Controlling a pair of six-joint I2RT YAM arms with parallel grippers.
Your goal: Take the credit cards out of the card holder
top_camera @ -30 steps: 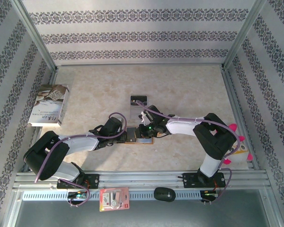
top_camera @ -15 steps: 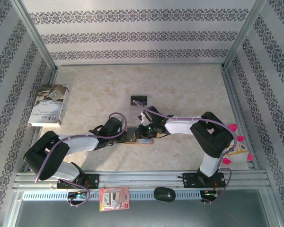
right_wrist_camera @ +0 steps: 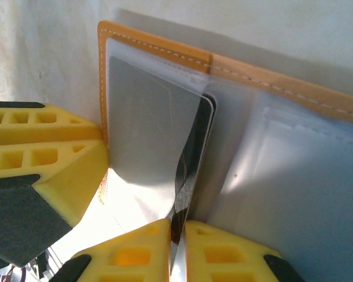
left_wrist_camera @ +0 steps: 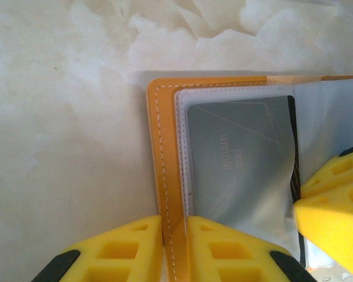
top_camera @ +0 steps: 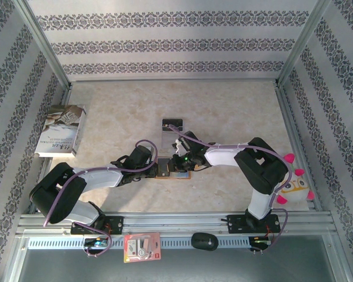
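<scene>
— Only my right elbow has drifted a little toward the table's middle over the last second, baring more of the white-and-pink plush toy (top_camera: 294, 187) behind it. My left gripper (top_camera: 157, 167) and right gripper (top_camera: 179, 161) have stayed where they were.

— And what are they on?

— The flat orange-tan leather card holder (top_camera: 175, 174) with white stitching. It lies open on the near middle of the table, between my two wrists. Its inner pockets are milky clear plastic.

— The cards?

— A grey rectangular plastic credit card (left_wrist_camera: 241, 158) sits flat in one pocket, with faint lettering on its face. Beside it, a thin black card (right_wrist_camera: 194, 158) with a rounded corner stands partly out of the pocket's mouth.

— Your jaws?

— The left pair is closed on the holder's stitched orange edge, with a yellow pad (left_wrist_camera: 123, 247) on either side. The right pair is pinched almost together on the black card's near edge. I cannot tell whether the pocket film is caught too.

— Around that?

— A beige marbled tabletop (top_camera: 235, 106), walled on three sides by white paper with dark ornamental bands, with aluminium posts at the corners. A small black rectangle with a white mark (top_camera: 172, 124) lies farther out, apart from the holder. A paperback book (top_camera: 61, 130) rests at the left edge, the toy at the right. On the front rail lie a red-and-white packet (top_camera: 142, 247) and a black oval mouse (top_camera: 204, 241).
</scene>
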